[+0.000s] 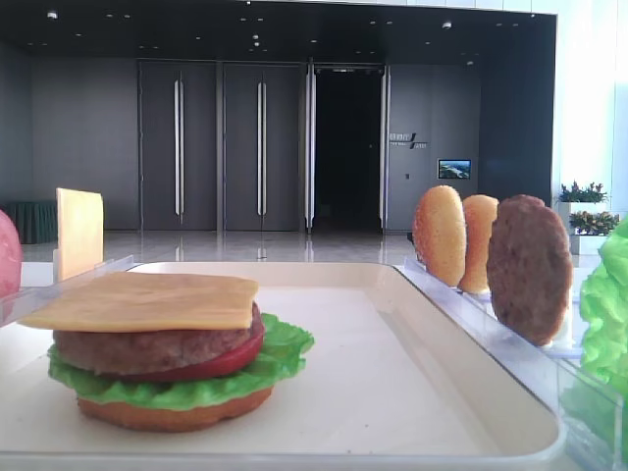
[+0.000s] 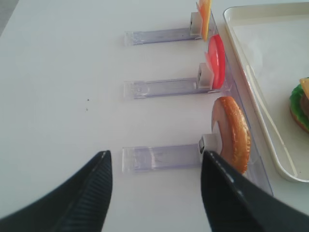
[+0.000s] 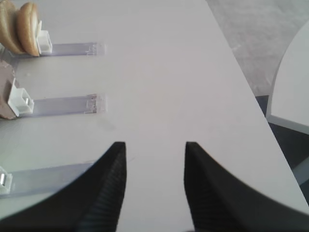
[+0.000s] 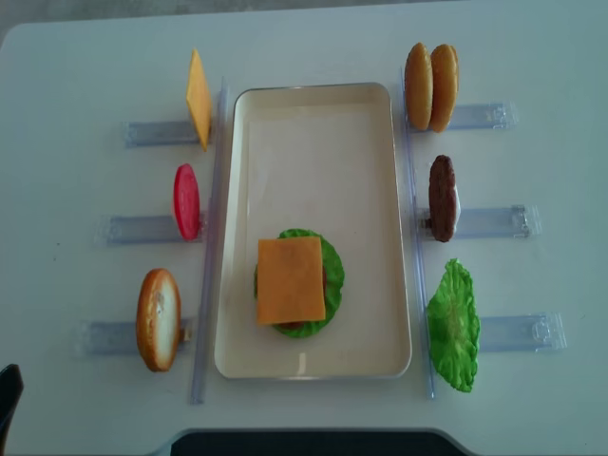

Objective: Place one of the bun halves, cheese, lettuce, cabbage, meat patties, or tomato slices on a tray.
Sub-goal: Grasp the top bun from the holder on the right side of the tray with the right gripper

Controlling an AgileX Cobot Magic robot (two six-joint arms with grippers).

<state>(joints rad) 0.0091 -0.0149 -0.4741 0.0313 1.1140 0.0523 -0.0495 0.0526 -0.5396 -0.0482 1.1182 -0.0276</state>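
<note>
On the cream tray stands a stack: bottom bun, lettuce, tomato, meat patty and a cheese slice on top. The domed bun top stands on edge in the near left rack. My left gripper hovers open over the table just left of it, its right finger close to the bun, nothing between the jaws. My right gripper is open and empty over bare table, right of the right-hand racks. No cabbage shows.
Clear racks flank the tray. The left ones hold an upright cheese slice and tomato slice. The right ones hold two buns, a patty and a lettuce leaf. The table edge runs to the right of my right gripper.
</note>
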